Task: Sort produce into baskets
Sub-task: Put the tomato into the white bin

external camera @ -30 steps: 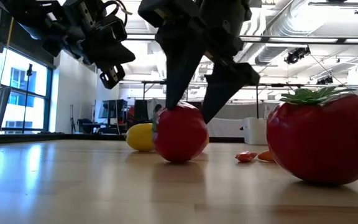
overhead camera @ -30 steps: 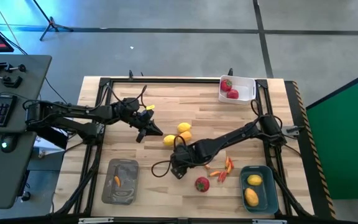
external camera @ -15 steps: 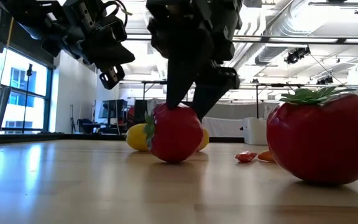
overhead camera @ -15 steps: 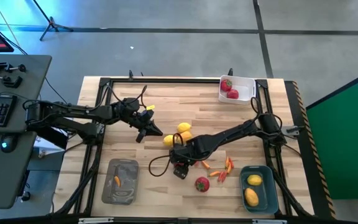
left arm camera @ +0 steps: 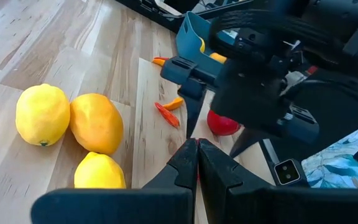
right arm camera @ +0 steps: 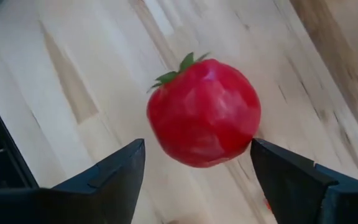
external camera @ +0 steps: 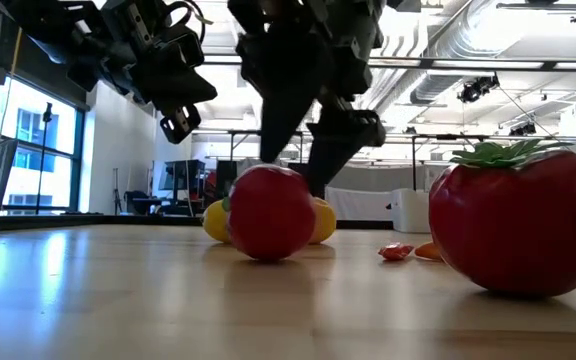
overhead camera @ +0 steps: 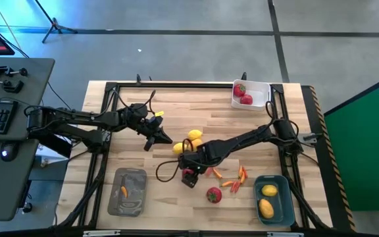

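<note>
red fruit (right arm camera: 204,112) with green top is seen on the wooden table (overhead camera: 143,105), sitting just below the spread fingers of the right gripper (right arm camera: 194,168), not gripped; jaws are held open above it. in the low view the fruit (external camera: 270,212) rests on the table under the right gripper (external camera: 298,165). just behind this fruit two yellow lemons (left arm camera: 95,121) and one orange-yellow fruit are clustered, touching each other. thin orange-red peppers (overhead camera: 234,178) are scattered near the fruit, toward the blue-teal basket (overhead camera: 283,205), which holds one lemon and one orange-yellow fruit. a second red fruit (overhead camera: 214,194) lies near the first, on the front-edge side. the white basket (overhead camera: 263,88), well apart at the far corner, holds two red fruits. the grey tray (overhead camera: 126,204) holds one small orange piece. the left gripper (overhead camera: 165,139) is hung beside the lemons, jaws closed, nothing held.
</note>
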